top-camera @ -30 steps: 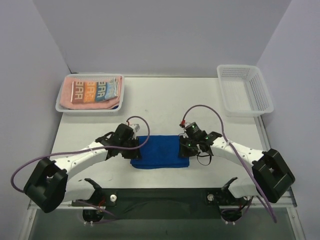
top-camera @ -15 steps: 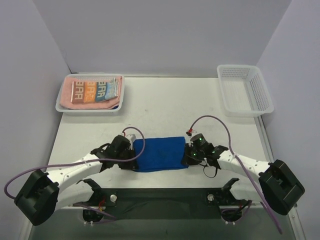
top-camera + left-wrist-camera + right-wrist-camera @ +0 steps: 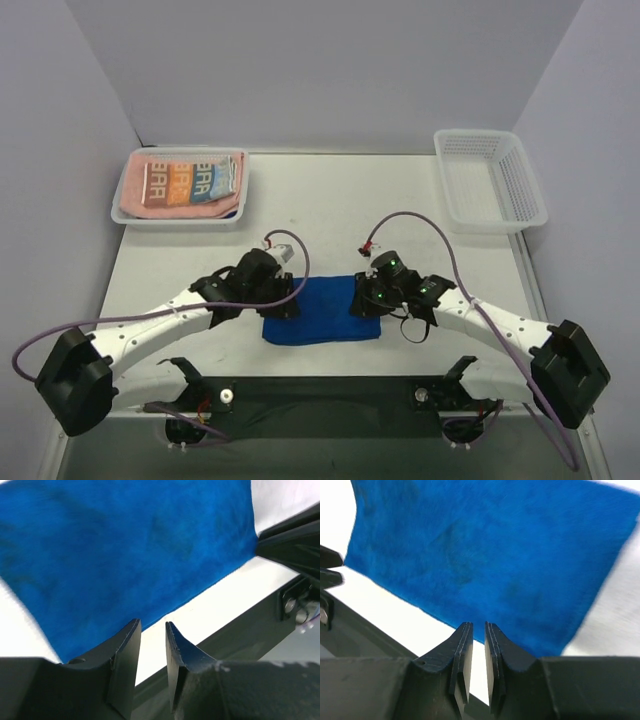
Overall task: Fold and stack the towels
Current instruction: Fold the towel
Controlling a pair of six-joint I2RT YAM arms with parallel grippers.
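While the blue towel (image 3: 320,310) lies flat on the table (image 3: 330,215), close to the front edge, one pincer waits at each short end of it. The left pincer (image 3: 285,300) is open a little way and has nothing in it. The right pincer (image 3: 362,300) is open only a thin crack, and it holds nothing either. From the wrist cameras, both sets of tips sit just at the near edge of the cloth, not on it.

I think the job right now is to fold this towel one more time. To do it well, both pincers should open wider first, because the gaps look too small for soft, thick cloth. Each one should then go down low and pinch its own corner. They should lift together at the same height, so the towel does not twist. Next, lay the edge right on top of the other edge, and let go only when the cloth lies flat.

After that, the towel belongs on the pile in the basket (image 3: 130,215) at the far left. There the grey, orange and blue towel with letters (image 3: 190,180) lies on the pink towel (image 3: 135,200).
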